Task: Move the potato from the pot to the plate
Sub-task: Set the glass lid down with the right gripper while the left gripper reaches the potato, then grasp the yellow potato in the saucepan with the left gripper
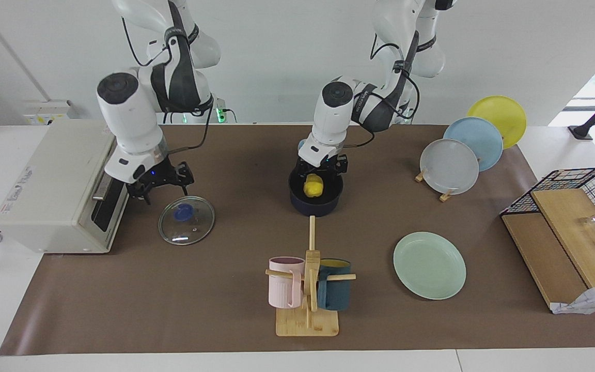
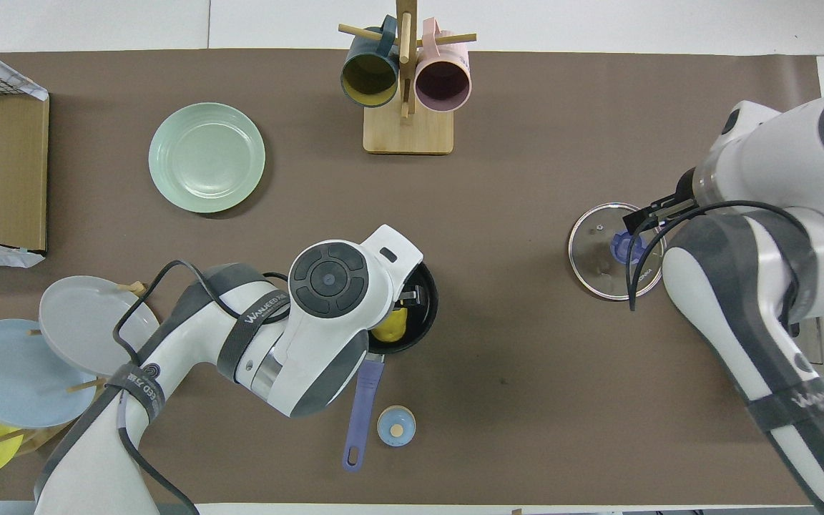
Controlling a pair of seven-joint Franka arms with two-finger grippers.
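Note:
The yellow potato (image 1: 314, 186) lies inside the dark navy pot (image 1: 297, 206), which stands mid-table near the robots. In the overhead view only part of the potato (image 2: 390, 327) shows under the arm, and the pot's (image 2: 426, 315) long blue handle (image 2: 362, 408) points toward the robots. My left gripper (image 1: 318, 175) is at about the pot's rim, just above the potato. The mint-green plate (image 1: 429, 265) (image 2: 207, 157) lies flat and bare, farther from the robots, toward the left arm's end. My right gripper (image 1: 159, 187) hangs high above the glass lid (image 1: 186, 220).
A wooden mug tree (image 1: 308, 289) with a pink and a teal mug stands farther out than the pot. A small blue cap (image 2: 396, 425) lies beside the pot's handle. A plate rack (image 1: 463, 155), a wire basket with boards (image 1: 576, 217) and a toaster oven (image 1: 55, 186) stand at the table's ends.

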